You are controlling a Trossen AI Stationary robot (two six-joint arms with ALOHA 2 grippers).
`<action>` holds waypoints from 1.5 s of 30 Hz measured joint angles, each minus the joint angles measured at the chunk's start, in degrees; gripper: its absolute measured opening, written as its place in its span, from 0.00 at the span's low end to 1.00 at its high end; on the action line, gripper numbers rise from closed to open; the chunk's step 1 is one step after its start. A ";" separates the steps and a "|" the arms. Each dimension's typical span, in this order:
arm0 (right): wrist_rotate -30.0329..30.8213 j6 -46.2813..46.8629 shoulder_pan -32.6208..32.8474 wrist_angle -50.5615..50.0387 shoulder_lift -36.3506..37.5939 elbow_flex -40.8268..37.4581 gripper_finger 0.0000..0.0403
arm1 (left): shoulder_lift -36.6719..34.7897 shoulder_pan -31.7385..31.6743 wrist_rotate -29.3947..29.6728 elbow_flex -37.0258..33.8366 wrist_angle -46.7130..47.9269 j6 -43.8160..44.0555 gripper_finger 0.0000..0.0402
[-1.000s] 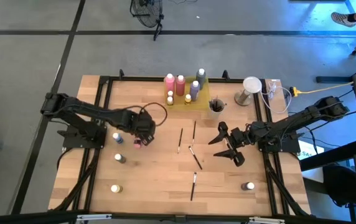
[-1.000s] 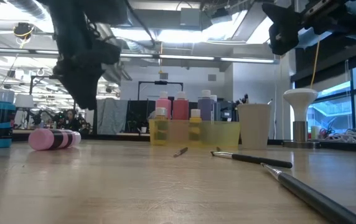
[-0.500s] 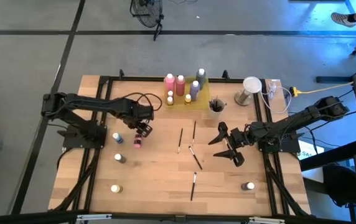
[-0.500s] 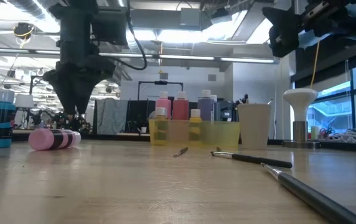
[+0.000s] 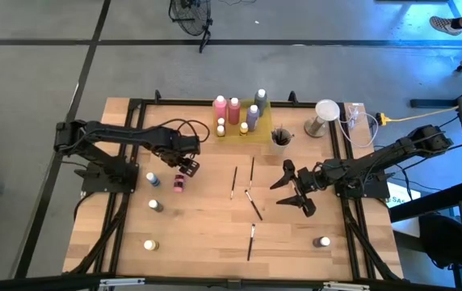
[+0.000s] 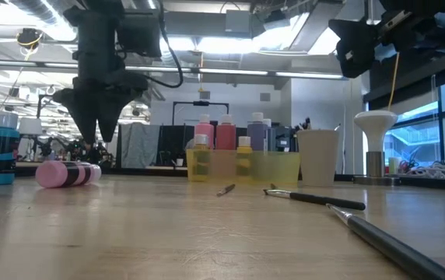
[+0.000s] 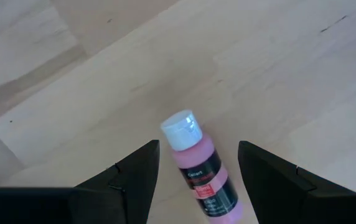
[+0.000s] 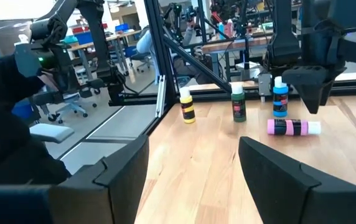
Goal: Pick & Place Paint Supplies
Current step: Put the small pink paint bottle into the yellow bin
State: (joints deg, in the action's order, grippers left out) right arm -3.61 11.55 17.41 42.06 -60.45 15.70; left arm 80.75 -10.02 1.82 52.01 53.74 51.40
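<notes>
A pink paint bottle (image 7: 201, 174) with a white cap (image 7: 181, 129) lies on its side on the wooden table, left of centre (image 5: 178, 185). My left gripper (image 5: 186, 166) hangs above it, pointing down, open, one finger on either side of the bottle and clear of it (image 7: 198, 144). Several thin paintbrushes (image 5: 234, 182) (image 5: 251, 241) lie flat mid-table. My right gripper (image 5: 292, 191) waits open and level in the air at the right, holding nothing.
A translucent yellow tray (image 5: 241, 129) with standing bottles is at the far edge, next to a cup (image 5: 280, 139) and a white stand (image 5: 325, 113). Loose bottles stand at the left (image 5: 152, 179) (image 5: 157, 206) (image 5: 149, 244) and near right (image 5: 321, 242).
My left gripper has swung a little toward the table's far edge and rolled from a tilted pose to one pointing straight down over the pink bottle, then kept still. The bottle has not moved.
</notes>
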 joint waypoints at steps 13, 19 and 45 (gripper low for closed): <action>-0.01 0.00 0.00 -0.32 0.00 0.00 0.63 | 4.94 0.24 -0.08 -0.13 0.28 4.89 0.53; -0.01 0.00 0.00 -0.49 0.00 0.00 0.63 | 9.20 0.24 -1.47 -0.13 0.24 3.83 0.53; 0.04 0.00 0.00 -1.37 0.00 0.00 0.63 | 17.07 2.54 -0.74 0.07 -0.44 1.48 0.53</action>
State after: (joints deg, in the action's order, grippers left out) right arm -3.57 11.55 17.41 40.69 -60.45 15.70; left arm 97.82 -7.49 1.07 52.08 53.30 52.88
